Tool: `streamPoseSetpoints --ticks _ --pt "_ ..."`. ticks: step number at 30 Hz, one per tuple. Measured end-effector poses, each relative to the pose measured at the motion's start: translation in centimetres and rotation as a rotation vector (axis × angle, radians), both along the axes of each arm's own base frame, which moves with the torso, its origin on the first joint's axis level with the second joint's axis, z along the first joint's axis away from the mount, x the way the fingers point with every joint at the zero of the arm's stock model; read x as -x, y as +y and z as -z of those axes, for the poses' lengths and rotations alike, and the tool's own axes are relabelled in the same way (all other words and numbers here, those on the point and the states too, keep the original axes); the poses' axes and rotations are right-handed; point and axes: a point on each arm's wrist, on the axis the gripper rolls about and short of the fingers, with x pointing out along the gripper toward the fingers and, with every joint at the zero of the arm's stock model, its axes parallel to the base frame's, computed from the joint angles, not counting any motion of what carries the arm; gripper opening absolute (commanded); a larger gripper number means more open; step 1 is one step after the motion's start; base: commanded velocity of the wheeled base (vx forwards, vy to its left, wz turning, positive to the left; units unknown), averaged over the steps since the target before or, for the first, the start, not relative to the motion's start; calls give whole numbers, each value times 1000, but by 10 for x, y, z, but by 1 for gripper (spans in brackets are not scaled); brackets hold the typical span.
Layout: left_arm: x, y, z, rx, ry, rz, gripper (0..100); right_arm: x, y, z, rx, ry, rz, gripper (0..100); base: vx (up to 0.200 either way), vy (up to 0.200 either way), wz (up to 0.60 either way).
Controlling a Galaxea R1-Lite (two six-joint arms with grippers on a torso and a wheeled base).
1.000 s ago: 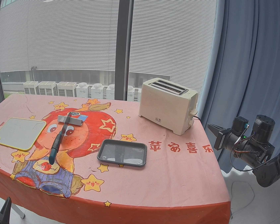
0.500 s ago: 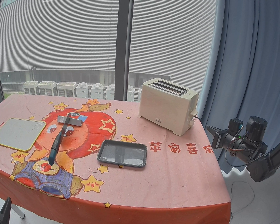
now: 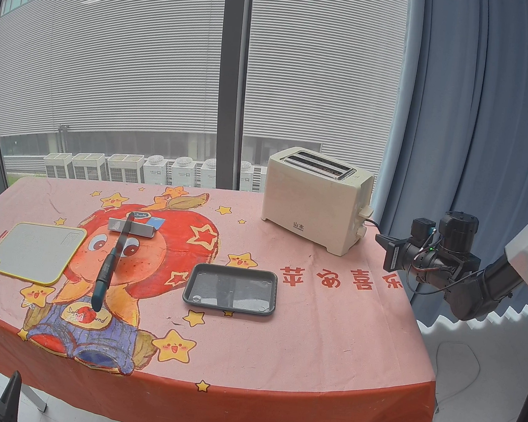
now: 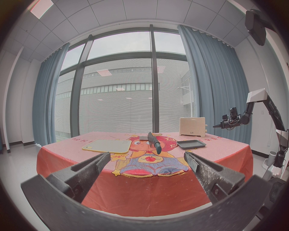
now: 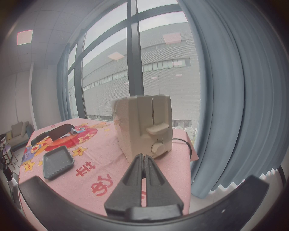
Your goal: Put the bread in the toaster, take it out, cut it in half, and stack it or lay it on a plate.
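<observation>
The right tool [image 3: 378, 238], fingers pressed together on nothing, hangs just off the right edge of the desk [image 3: 324, 347]. It is level with the lower half of the toaster [image 3: 312, 198] and aimed at its end face. The cream toaster stands at the far right corner, its long axis roughly along the far edge, so the end with the lever [image 5: 157, 128] and knob [image 5: 156, 147] faces the tool. From the wrist camera the lever sits a little above the tool's line and the knob almost dead ahead. The top slots look dark, and whether bread is in them cannot be told.

The right arm is plainly the nearer. The left tool [image 4: 147, 158], fingers spread wide and empty, sits low in front of the near edge towards the left corner, well apart from the toaster.

A likely next move is a short approach and a press or lift on the lever, which calls for raising the tip slightly.

Along the near half of the pink cartoon cloth lie a black plate [image 3: 231, 287] at centre, a knife [image 3: 110, 263] and a cutting board [image 3: 36, 252] near the left edge. The toaster's cable [image 5: 182, 143] trails off the far right corner towards the blue curtain [image 3: 488, 121], and a tall window [image 3: 106, 46] stands behind.
</observation>
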Motion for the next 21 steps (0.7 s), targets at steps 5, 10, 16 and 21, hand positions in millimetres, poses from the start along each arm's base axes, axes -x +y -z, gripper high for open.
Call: streamPoseSetpoints --ticks 5,10,16,21 --pt "0 0 0 -2 0 -2 100 -14 3 6 6 3 -3 0 0 0 0" --pt "0 0 0 -1 0 -4 100 -26 7 11 10 21 -9 0 0 0 0" --pt "0 0 0 -2 0 -4 100 -36 12 9 11 22 -15 0 0 0 0" --pt "0 0 0 -3 0 -4 100 -42 12 10 11 19 -11 0 0 0 0"
